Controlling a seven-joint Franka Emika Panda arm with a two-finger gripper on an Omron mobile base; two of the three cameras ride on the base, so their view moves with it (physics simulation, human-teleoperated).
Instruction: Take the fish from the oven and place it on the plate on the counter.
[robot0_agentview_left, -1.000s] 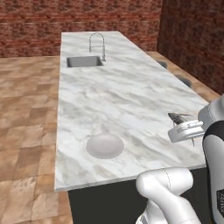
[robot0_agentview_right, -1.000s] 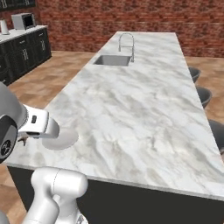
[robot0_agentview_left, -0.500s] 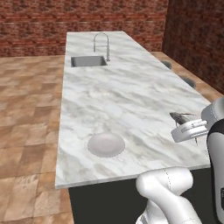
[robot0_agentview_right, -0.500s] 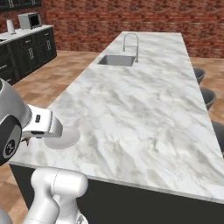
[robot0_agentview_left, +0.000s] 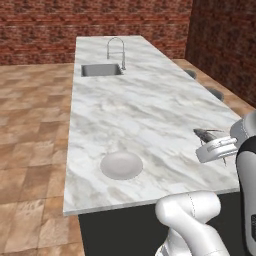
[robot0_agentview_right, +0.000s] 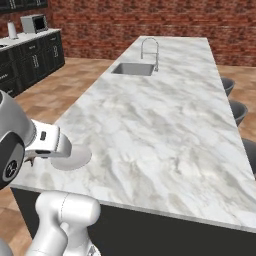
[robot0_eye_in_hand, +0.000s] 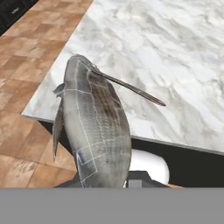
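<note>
While the hand view shows the fingers gripping the fish (robot0_eye_in_hand: 94, 127), base views show the plate (robot0_agentview_left: 121, 165) apart.

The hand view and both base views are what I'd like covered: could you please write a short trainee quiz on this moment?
1. True or false: the slim dark grey fish already lies on the round pale grey-white plate.
2. What does the end effector hold?
A) a tap
B) the fish
C) nothing
3. Fill in: the plate sits on the white veined marble counter near its ____ end, far from the steel sink.

Key: 1 false; 2 B; 3 near (robot-side).
</note>
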